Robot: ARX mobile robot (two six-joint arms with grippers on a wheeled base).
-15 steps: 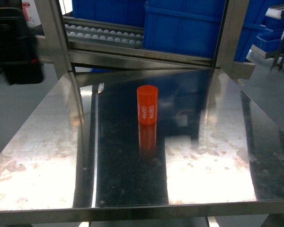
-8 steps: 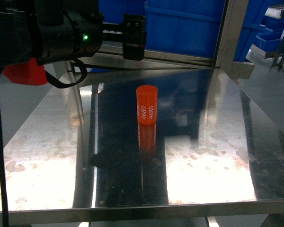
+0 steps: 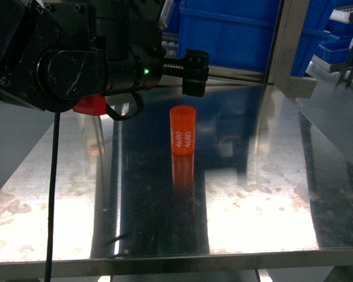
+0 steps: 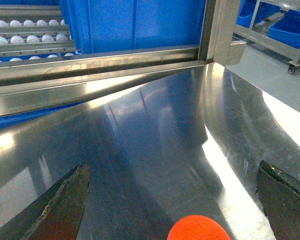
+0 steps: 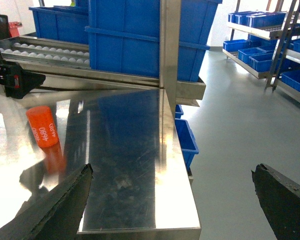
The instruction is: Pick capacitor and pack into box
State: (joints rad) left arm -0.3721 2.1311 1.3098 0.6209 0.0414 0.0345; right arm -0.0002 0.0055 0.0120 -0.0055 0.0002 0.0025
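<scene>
The polished steel surface (image 3: 59, 194) is showing bright glare along its near edge, and nothing is sitting on that front strip. Toward the middle, closer to the far edge than the near one, the capacitor (image 3: 183, 130) is standing upright, its white "4680" print running down its side and its reflection stretching toward the near edge. The box is not showing in any view.

Just short of and above the capacitor, the left hand (image 3: 188, 71) is reaching in from the left side, its fingers spread wide and gripping nothing; in its wrist view the two dark fingers (image 4: 60, 207) are standing far apart with the capacitor's orange top (image 4: 199, 229) low between them, untouched. The right hand (image 5: 175, 200) is hanging off the surface's right edge, fingers wide apart and empty.

Past the far edge, blue bins (image 3: 229, 35) are standing behind a roller track (image 3: 129, 42).
</scene>
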